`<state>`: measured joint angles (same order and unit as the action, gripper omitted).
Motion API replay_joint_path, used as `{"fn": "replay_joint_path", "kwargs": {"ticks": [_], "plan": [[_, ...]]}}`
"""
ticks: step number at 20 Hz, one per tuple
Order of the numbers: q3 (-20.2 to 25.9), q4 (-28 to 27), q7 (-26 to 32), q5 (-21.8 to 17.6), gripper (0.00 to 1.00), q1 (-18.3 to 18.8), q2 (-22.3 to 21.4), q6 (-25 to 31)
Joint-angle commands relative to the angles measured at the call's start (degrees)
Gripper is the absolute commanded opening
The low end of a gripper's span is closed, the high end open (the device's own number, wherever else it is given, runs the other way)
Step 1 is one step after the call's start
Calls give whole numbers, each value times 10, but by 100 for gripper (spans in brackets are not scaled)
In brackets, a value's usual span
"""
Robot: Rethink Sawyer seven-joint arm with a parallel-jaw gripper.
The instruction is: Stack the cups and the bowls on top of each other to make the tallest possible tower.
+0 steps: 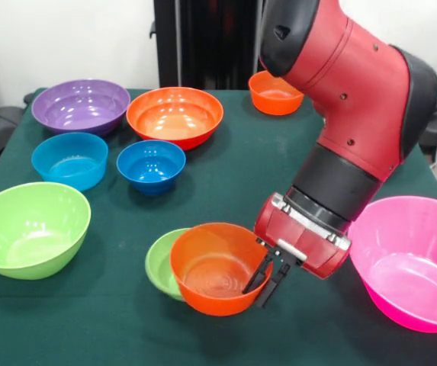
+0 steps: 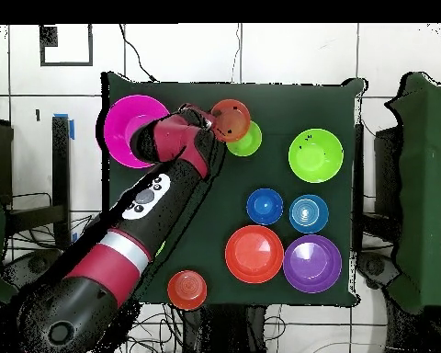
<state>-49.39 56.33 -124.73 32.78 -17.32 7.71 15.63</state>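
Observation:
My gripper [image 1: 266,282] [image 2: 211,122] is shut on the right rim of a mid-sized orange bowl [image 1: 216,267] [image 2: 231,118], with one finger inside the bowl and one outside. The orange bowl is tilted toward the camera in the front view and overlaps a small lime green bowl [image 1: 159,263] [image 2: 249,141] that sits on the green table beside it. I cannot tell whether the two touch. No stacked tower shows.
A big pink bowl [image 1: 409,259] [image 2: 128,129] sits close beside the arm. Spread over the table are a large lime bowl [image 1: 27,229], two blue bowls [image 1: 69,160] [image 1: 151,165], a purple bowl [image 1: 81,105], a wide orange bowl [image 1: 175,116] and a small orange bowl [image 1: 275,93].

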Motion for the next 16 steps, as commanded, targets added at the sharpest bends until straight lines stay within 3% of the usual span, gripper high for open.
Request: {"fn": "replay_joint_path", "kwargs": {"ticks": [1, 16], "plan": [[111, 63, -36, -45, 0, 10, -57, -11], [160, 123, -12, -108, 0, 24, -123, -33]]}}
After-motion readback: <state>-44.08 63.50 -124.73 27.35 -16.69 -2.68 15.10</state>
